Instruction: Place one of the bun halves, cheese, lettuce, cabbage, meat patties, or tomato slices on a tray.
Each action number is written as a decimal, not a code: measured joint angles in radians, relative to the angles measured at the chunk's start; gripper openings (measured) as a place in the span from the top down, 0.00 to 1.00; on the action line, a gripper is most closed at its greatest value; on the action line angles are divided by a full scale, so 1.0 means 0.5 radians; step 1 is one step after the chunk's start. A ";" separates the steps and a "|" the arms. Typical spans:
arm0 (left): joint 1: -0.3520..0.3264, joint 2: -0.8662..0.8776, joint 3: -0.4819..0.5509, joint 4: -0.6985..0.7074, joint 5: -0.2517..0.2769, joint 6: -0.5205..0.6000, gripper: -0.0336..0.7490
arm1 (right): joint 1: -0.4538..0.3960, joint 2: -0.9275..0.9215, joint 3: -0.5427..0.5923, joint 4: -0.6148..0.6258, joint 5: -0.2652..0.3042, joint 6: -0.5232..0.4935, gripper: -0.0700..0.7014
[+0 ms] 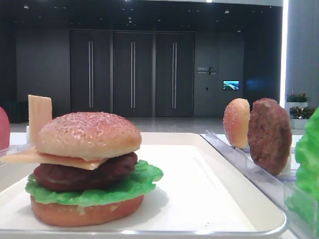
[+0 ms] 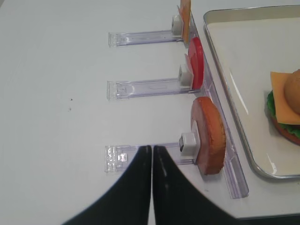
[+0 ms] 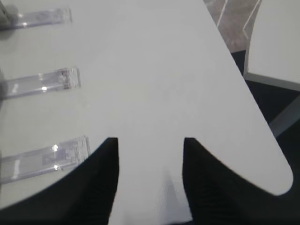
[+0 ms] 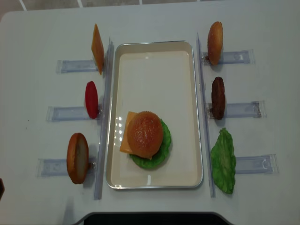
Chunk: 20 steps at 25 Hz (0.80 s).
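Note:
On the white tray (image 4: 154,79) stands a stacked burger (image 4: 145,139): bottom bun, lettuce (image 1: 124,189), meat patty (image 1: 79,175), cheese (image 1: 30,157), top bun (image 1: 88,133). In the left racks stand a cheese slice (image 4: 97,49), a tomato slice (image 4: 92,99) and a bun half (image 4: 78,158). The right racks hold a bun half (image 4: 215,42), a meat patty (image 4: 218,97) and lettuce (image 4: 223,161). My left gripper (image 2: 152,147) is shut and empty over the near rack's end, left of the bun half (image 2: 208,136). My right gripper (image 3: 150,140) is open over bare table, holding nothing.
Clear slotted racks (image 3: 44,82) lie left of the right gripper. The table's edge (image 3: 262,122) runs close on its right, with another table (image 3: 276,51) beyond. The tray's rim (image 2: 220,84) runs right of the left racks. Cabbage is in view.

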 joint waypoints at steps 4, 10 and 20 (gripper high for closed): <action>0.000 0.000 0.000 0.000 -0.001 0.000 0.96 | 0.000 -0.150 0.010 0.010 -0.051 -0.002 0.51; 0.000 0.000 0.000 0.000 -0.001 0.000 0.96 | 0.005 -0.256 0.023 0.085 -0.068 -0.084 0.51; 0.000 0.000 0.000 0.000 -0.001 0.000 0.96 | 0.157 -0.256 0.023 0.122 -0.068 -0.129 0.51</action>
